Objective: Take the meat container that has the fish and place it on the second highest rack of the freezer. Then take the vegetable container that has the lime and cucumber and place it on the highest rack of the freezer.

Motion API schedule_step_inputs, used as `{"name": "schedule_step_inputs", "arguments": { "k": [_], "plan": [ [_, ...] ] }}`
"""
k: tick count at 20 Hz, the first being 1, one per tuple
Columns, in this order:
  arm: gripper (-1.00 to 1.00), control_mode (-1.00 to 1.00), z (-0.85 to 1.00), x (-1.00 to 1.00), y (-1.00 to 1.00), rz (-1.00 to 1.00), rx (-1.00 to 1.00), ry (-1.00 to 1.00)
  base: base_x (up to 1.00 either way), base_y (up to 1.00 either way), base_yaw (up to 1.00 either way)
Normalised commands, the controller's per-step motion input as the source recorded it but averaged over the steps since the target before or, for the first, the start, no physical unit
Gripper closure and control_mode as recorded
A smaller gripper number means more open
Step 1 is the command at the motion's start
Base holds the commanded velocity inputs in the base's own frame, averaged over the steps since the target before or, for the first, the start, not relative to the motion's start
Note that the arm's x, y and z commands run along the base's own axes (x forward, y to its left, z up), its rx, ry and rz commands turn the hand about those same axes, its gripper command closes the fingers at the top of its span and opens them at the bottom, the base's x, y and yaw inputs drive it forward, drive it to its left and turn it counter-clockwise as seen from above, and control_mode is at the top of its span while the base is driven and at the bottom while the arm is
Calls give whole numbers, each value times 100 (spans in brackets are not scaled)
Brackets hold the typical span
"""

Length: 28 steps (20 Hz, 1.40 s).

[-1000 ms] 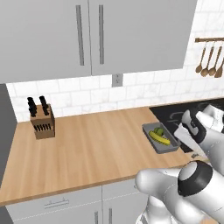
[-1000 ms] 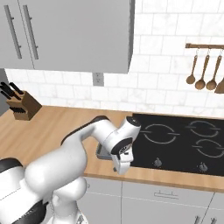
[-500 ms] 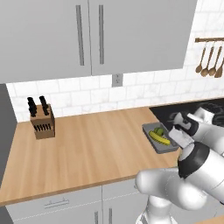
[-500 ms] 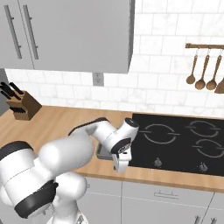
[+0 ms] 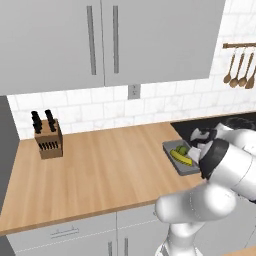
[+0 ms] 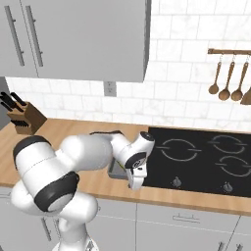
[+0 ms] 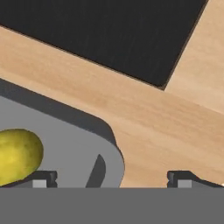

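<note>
Lowered onto the unlabelled tray [image 7: 83, 144], claw [image 7: 111, 177] spread wide.

Grey vegetable container [image 5: 182, 165] flat on counter, cucumber [image 5: 181, 157] and lime [image 5: 182, 149] inside.

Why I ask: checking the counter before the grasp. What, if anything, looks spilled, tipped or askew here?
Nothing stands out. The grey tray sits flat on the counter with the cucumber and lime inside; the open gripper straddles its rim.

The gripper [image 7: 112, 177] has moved toward the tray [image 5: 186, 169].
</note>
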Motion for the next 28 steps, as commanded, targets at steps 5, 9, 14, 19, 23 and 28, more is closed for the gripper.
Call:
{"name": "schedule_step_inputs", "arguments": {
  "k": [5,9,14,19,23,28],
  "plan": [
    [-100,-100,-33,18,0,-3,0,3,0,0,0],
    [-100,-100,-3,24,0,-2,2,0,0,0,0],
    [-100,-100,-21,10,0,-1,1,3,0,0,0],
    [-100,-100,-49,9,1,0,0,11,0,0,0],
    [100,-100,-74,1,12,0,-2,16,0,0,0],
    [100,-100,-68,-1,11,0,0,8,0,0,0]
  ]
}}
